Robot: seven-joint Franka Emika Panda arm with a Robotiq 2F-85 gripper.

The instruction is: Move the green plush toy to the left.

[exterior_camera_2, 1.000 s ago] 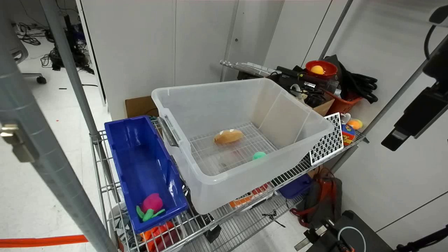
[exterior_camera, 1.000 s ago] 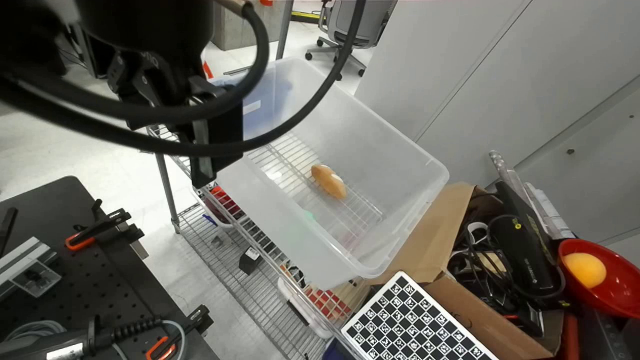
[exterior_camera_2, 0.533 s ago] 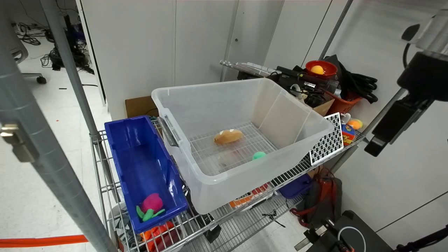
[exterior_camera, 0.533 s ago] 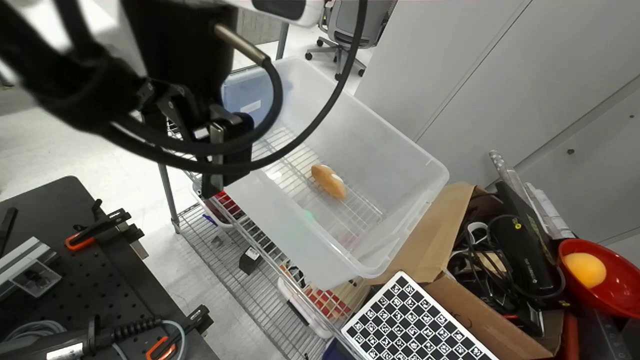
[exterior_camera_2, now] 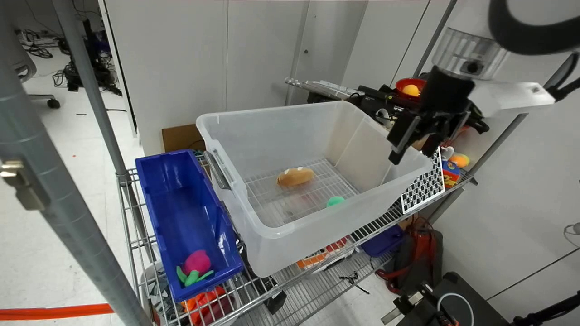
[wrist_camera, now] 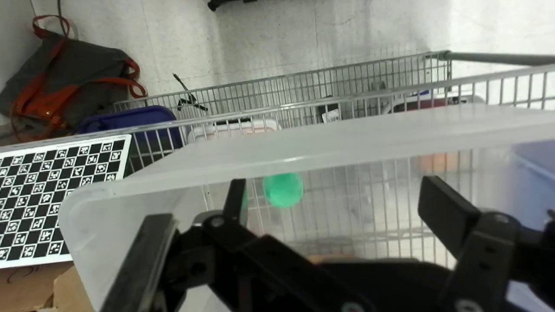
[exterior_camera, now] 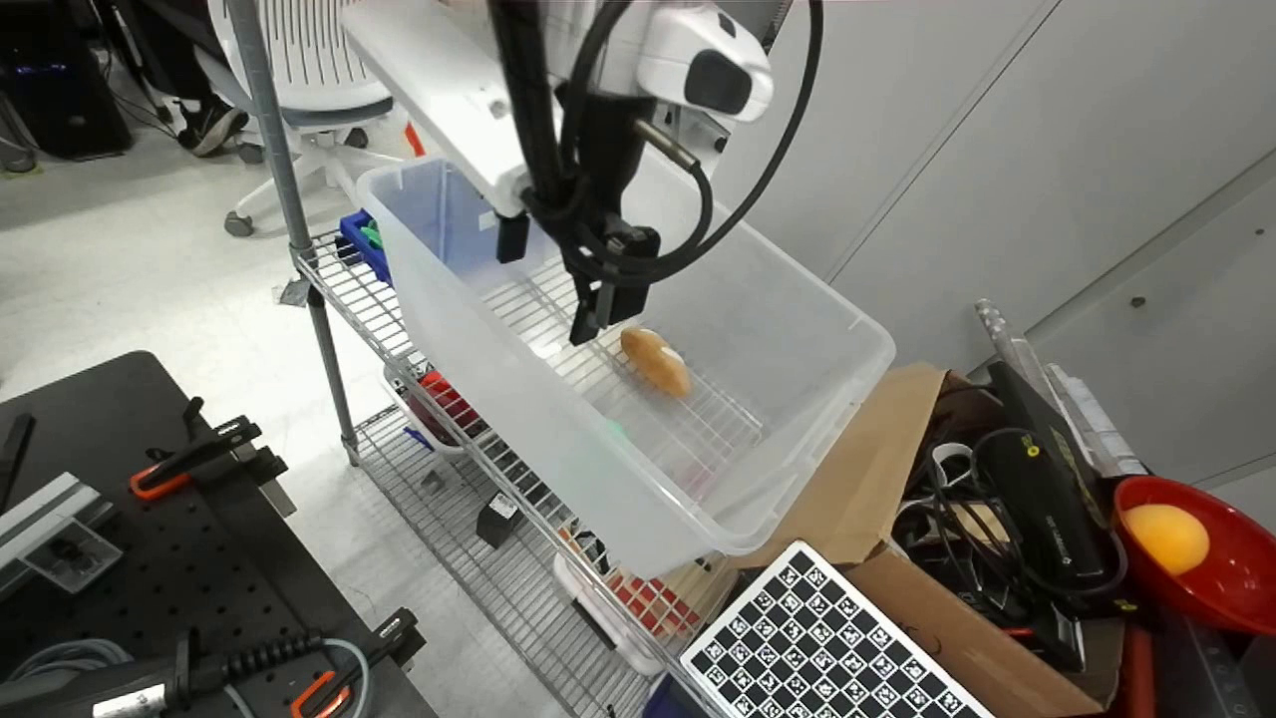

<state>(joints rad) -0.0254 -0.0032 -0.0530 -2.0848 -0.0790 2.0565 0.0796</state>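
Wrist view: tan item [wrist_camera: 330, 258] mostly hidden by the pincer [wrist_camera: 334, 197]. In an exterior view: green ball [exterior_camera: 617, 430] blurred through the translucent tub [exterior_camera: 478, 349], which hides most of the blue bin [exterior_camera: 375, 261]; checkered board [exterior_camera: 822, 648] cut off by the lower edge.

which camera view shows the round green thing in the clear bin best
The wrist view: the round green thing looks largest, nearly whole. In an exterior view the bin's rim hides its lower part; in an exterior view only a faint patch of it shows.
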